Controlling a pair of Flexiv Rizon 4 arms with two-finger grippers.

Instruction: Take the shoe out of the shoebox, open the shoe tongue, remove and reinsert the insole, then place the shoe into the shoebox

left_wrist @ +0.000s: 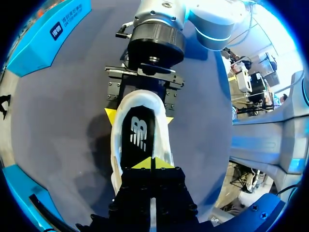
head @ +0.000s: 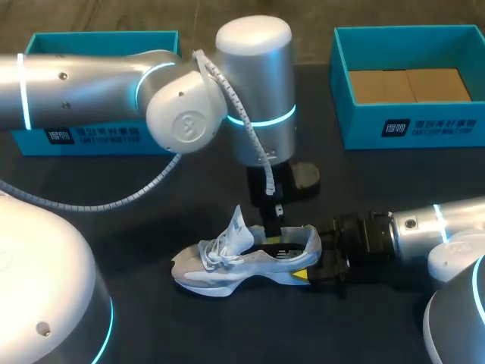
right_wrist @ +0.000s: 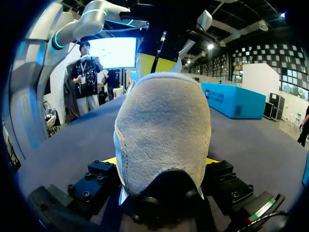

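Note:
A white and grey shoe [head: 227, 267] stands upright on the dark table, toe toward my left, its tongue [head: 241, 224] pulled up. My right gripper [head: 314, 267] is shut on the shoe's heel [right_wrist: 164, 130], one yellow fingertip [left_wrist: 112, 116] on each side. My left gripper [head: 274, 230] comes down from above into the shoe's opening. In the left wrist view its tips [left_wrist: 152, 163] are shut together on the black insole [left_wrist: 137, 135]. Whether they pinch the insole does not show. The left gripper [right_wrist: 154, 63] also rises just beyond the heel in the right wrist view.
A blue shoebox [head: 424, 125] with brown cardboard inside stands at the back right. A second blue box [head: 83, 138] sits at the back left, partly behind my left arm [head: 182, 106]. My arms' white bases [head: 38, 296] fill both front corners.

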